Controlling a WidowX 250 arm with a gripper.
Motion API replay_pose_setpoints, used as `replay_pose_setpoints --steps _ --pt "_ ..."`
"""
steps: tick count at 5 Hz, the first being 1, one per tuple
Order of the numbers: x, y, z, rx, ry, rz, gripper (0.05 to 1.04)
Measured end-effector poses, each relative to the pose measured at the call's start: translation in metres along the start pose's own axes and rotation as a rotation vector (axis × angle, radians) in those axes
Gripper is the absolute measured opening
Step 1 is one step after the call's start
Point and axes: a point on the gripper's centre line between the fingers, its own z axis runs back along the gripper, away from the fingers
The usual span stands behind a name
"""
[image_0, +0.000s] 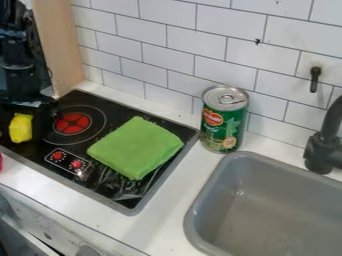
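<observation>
I log the pincer (25, 99) at far L, over the stovetop's (110, 184) L side; can't tell how far it's open or if it has hold of anything; yellow item (21, 128) noted nearest, just below it in view; green cloth (136, 147) lies on stovetop, R of red burner (72, 123); green can (224, 122) upright on counter (163, 205), btwn stovetop & grey sink (199, 207); blk faucet (323, 147) at far R.

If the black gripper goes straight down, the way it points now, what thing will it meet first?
Probably the yellow object, which shows just below the gripper. Depth is unclear here, so it may pass beside it and meet the black stovetop first.
</observation>
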Motion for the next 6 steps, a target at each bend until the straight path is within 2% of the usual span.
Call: replay_pose_setpoints --steps 1,2,3,4,5,6 --pt "-0.002 -0.005 0.004 -0.026 -0.02 0.009 1.007" --pt "-0.001 -0.003 0.022 -0.042 -0.084 0.039 1.005" --pt "-0.006 0.002 0.047 -0.028 -0.146 0.056 1.005" --pt "-0.021 0.003 0.062 -0.012 -0.161 0.082 1.005" --pt "-0.045 -0.009 0.079 -0.003 -0.187 0.05 1.005" --pt "-0.066 -0.033 0.087 -0.017 -0.192 -0.055 1.005"
